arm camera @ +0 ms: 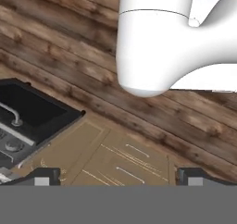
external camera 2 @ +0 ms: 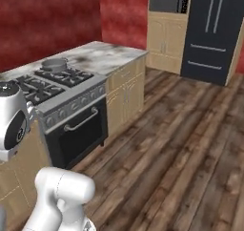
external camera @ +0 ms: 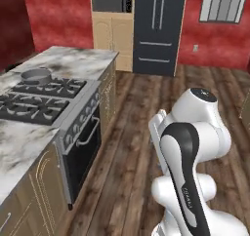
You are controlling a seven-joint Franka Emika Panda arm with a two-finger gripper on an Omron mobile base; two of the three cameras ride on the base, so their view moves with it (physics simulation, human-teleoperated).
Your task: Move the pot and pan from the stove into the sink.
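Well off from the spread, empty fingers (arm camera: 46, 176) of the gripper (arm camera: 118, 177), which hangs over the cabinet fronts (arm camera: 115, 158), the pot (external camera: 35, 75) sits on the stove (external camera: 44, 101)'s far burner, so I'd guess nothing's been moved yet.

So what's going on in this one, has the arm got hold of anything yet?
Not yet. The arm is folded up beside the stove with nothing in its gripper, whose jaws stand wide open, pointing down at the cabinet fronts and the oven door. The pot sits on a back burner, untouched. The hand is nowhere near it, so the job of carrying things to the sink looks barely begun.
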